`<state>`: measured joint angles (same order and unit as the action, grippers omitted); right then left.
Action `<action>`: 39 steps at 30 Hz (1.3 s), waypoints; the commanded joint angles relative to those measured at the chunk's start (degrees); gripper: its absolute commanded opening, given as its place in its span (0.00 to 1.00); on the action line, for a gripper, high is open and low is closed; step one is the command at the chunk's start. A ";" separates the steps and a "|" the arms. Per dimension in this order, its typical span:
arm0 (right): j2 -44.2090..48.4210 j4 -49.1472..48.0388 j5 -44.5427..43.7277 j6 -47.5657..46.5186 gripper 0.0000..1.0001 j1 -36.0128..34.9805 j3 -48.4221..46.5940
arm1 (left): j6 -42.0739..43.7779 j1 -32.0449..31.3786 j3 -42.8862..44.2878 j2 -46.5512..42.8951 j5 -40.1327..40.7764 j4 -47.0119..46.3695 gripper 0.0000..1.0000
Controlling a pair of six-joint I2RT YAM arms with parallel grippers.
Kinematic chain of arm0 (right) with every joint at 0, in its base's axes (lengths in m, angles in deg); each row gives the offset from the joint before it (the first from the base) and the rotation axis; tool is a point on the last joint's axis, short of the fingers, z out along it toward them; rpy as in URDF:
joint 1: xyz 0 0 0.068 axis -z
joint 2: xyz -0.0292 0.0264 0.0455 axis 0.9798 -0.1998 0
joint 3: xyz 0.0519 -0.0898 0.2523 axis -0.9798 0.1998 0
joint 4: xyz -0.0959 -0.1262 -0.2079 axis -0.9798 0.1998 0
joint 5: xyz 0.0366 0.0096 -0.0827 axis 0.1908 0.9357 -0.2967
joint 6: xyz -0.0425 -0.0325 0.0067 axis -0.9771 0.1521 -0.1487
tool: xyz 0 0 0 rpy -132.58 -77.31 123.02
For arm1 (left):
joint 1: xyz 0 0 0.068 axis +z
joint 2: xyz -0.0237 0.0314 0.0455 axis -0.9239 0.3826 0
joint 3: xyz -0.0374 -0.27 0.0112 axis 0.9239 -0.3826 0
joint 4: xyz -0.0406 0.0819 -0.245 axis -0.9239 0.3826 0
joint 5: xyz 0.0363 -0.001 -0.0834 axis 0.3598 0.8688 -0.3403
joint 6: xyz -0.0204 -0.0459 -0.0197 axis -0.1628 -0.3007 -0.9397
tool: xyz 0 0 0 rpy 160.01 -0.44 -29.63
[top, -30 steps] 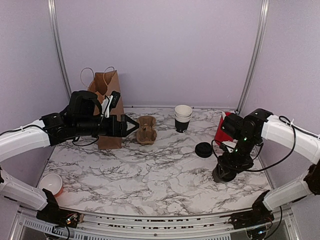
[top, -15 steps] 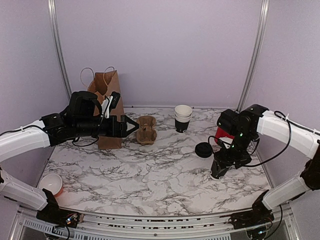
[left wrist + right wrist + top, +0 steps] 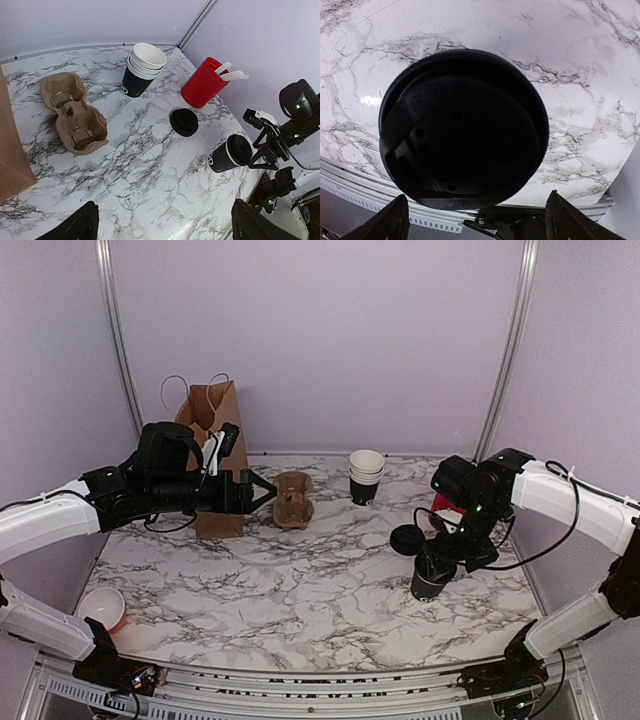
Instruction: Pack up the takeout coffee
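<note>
Top external shows you a bowl at the near left corner. Your right gripper is open over the coffee, upright by the right edge, closer to the near edge than the far. Right wrist has its fingers flanking the lidded cup. A loose lid lies just behind the coffee, with a red cup farther back. Your left gripper hangs spread, empty, just left of the carrier, before the bag near the far left corner. Cup stack sits by the far edge.
</note>
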<state>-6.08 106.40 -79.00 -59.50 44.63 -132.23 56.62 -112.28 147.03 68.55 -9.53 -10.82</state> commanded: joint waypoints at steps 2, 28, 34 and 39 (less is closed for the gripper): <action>1.07 -3.49 -1.31 0.43 0.91 0.46 -0.14 | 0.33 0.30 -0.33 -1.15 -0.53 -1.89 0.93; 11.92 -18.22 -0.42 -0.16 0.93 -0.13 -5.88 | -1.59 0.51 14.13 -3.71 2.24 9.29 0.93; 14.40 -25.73 0.16 -0.84 0.93 -0.20 -4.17 | -1.71 2.44 23.01 -4.96 14.76 17.61 0.93; 16.52 -32.36 0.95 -0.37 0.93 -0.17 -0.84 | -0.95 7.00 30.84 -4.85 26.65 27.49 0.93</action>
<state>8.41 81.87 -79.00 -59.68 44.61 -134.96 55.09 -108.72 172.97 64.44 5.35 6.49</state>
